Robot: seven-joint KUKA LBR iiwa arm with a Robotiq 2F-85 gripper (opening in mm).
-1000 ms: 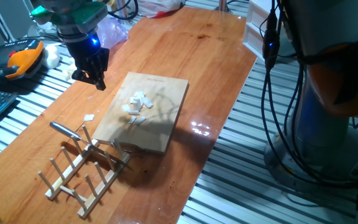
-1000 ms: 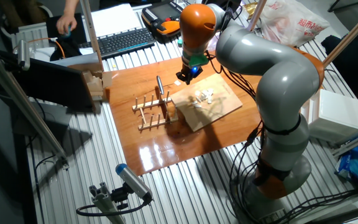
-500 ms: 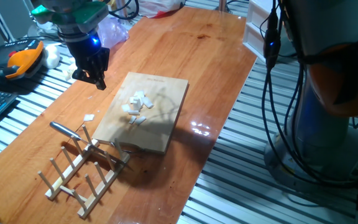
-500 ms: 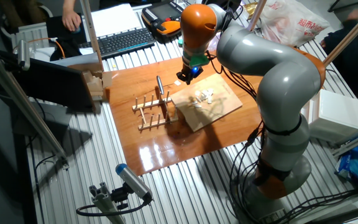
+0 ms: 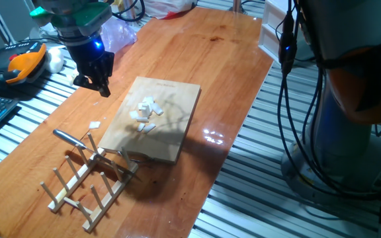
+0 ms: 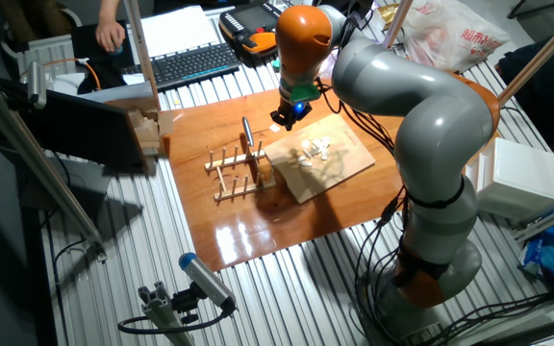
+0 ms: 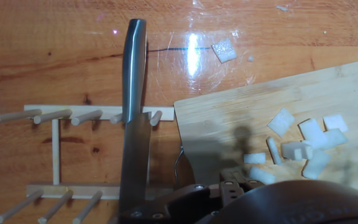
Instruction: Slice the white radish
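The white radish (image 5: 145,114) is lying on the wooden board (image 5: 170,135) as a loose cluster of small flat white bits, gathered toward the board's middle, and one stray bit (image 7: 223,50) is sitting on the table (image 5: 197,59) just beside the board's edge, off the wood. The knife (image 7: 133,124) is resting in the wooden rack (image 5: 88,178), which is standing just beside the board's near end, with its handle pointing away from the board's centre. The gripper (image 5: 98,82) is hanging above the table near the board's far corner, apart from both knife and radish; nothing is sitting between its fingers, and whether they are spread or pressed together cannot be told from these views. Judging from the many pieces on the board and the knife parked in the rack, the slicing is looking essentially finished, so the step in hand is probably pulling the arm away from the board. Doing that well is likely meaning lifting straight up before travelling sideways, keeping the fingers clear of the upright pegs and the knife handle beside the board, and passing well above the cluster so no pieces are getting brushed off the wood. If any further cut is wanted, approaching the handle along its length is looking safest.
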